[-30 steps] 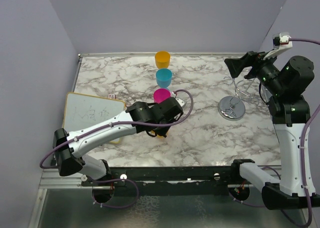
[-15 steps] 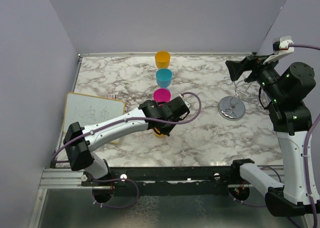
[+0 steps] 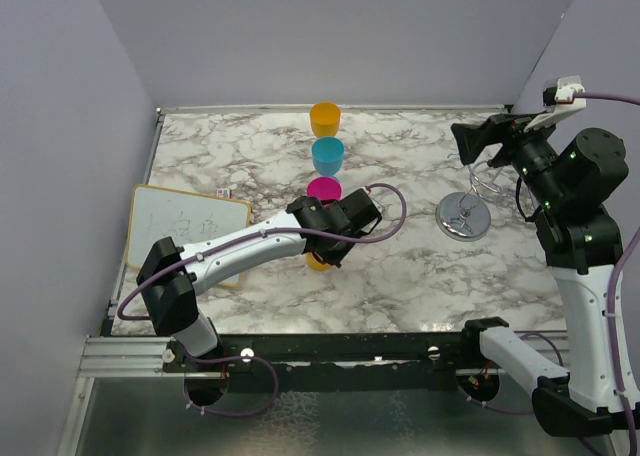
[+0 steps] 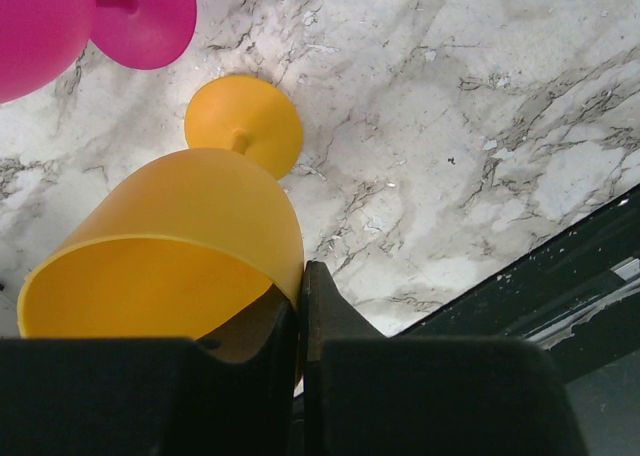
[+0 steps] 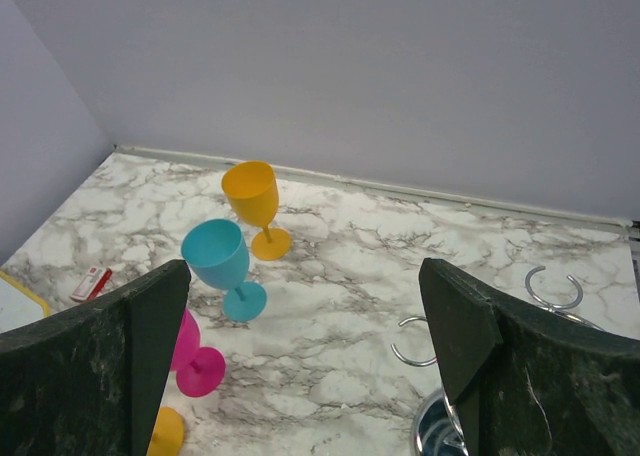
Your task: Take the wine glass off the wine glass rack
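My left gripper (image 4: 298, 306) is shut on the rim of an orange wine glass (image 4: 160, 246), one finger inside the bowl and one outside. The glass's foot is low over the marble, beside a magenta glass (image 4: 60, 21). From above, that glass (image 3: 318, 264) peeks out under the left gripper (image 3: 326, 258) at mid table. The silver wine glass rack (image 3: 463, 216) stands at the right with bare wire arms. Above the rack my right gripper (image 3: 470, 138) hangs open and holds nothing; its wrist view shows the gripper (image 5: 305, 316) wide apart over the rack's base (image 5: 440, 431).
Three more glasses stand in a row behind the left gripper: orange (image 3: 324, 118), teal (image 3: 327, 156), magenta (image 3: 323, 190). A whiteboard (image 3: 185, 231) lies at the left table edge, with a small red and white object (image 3: 224, 192) beside it. Walls close the back and both sides.
The left arm has come down a little, with the orange glass still in its jaws. The right arm has shifted slightly over the rack.
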